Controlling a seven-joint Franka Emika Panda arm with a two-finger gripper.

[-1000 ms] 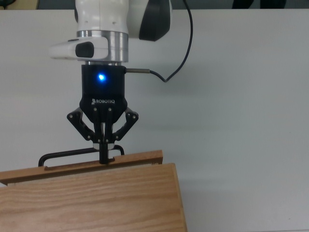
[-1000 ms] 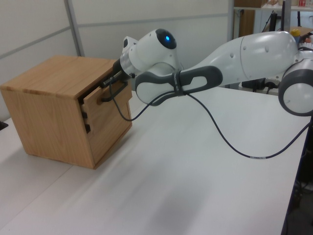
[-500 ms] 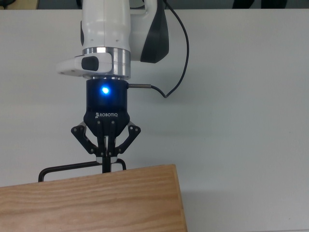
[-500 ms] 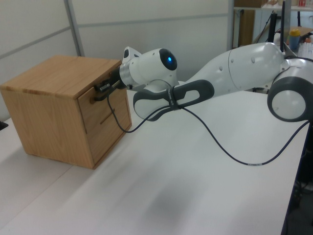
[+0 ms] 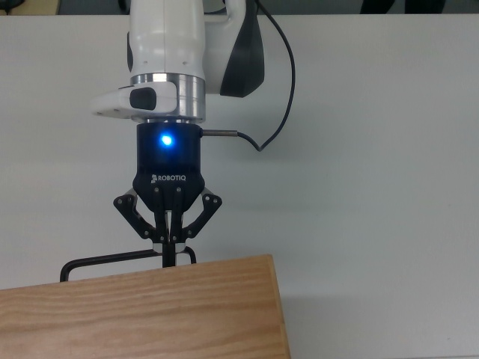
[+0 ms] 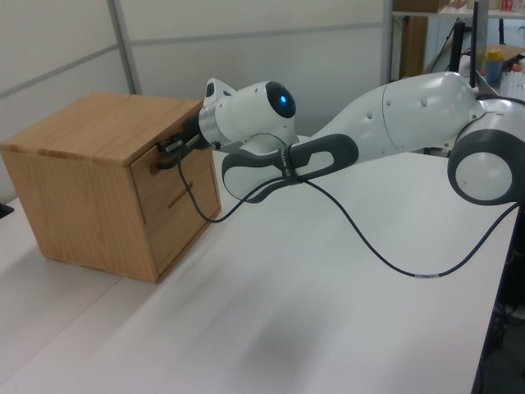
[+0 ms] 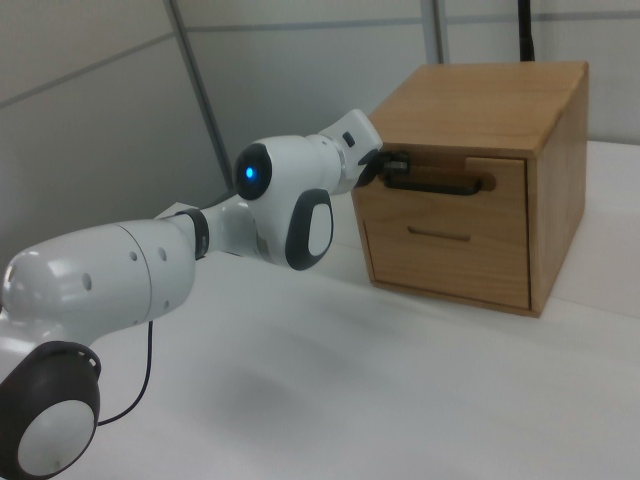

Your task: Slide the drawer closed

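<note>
Drawer (image 7: pixel 447 232) first: a second ago its pine front stood proud of the cabinet (image 6: pixel 90 185), with a strip of its top edge showing below the gripper (image 5: pixel 171 254) in the top view. Half a second ago that strip had vanished under the wood-grain top slab (image 5: pixel 142 310), and nothing has shifted since. In the right view the front panel sits level with the cabinet face, so I judge the closing done, or all but done — what remains is to back the arm away.

Nearest in the top view lies the slab, which cuts off everything beneath it: drawer box, front panel and any remaining gap are hidden there. Just beyond its far edge the thin black bar handle (image 5: pixel 105 262) pokes out, only partly seen. The gripper's fingertips reach the slab's edge beside the handle's right end in the top view. Its fingers are drawn together into a narrow pair, nothing between them; they press rather than grasp, so far as I can tell. Whether the tips touch the panel or the bar cannot be made out — the slab covers the contact.

Farther out, the gripper's black body shows a blue light, then the white wrist and the black cable (image 5: pixel 281 90) looping over the white table (image 5: pixel 389 187).

In the left view the wrist hides only the far end of the handle, and the drawer's seam is hard to read. The right view shows the handle (image 7: pixel 440 186) better, though the fingertips blur against it.
</note>
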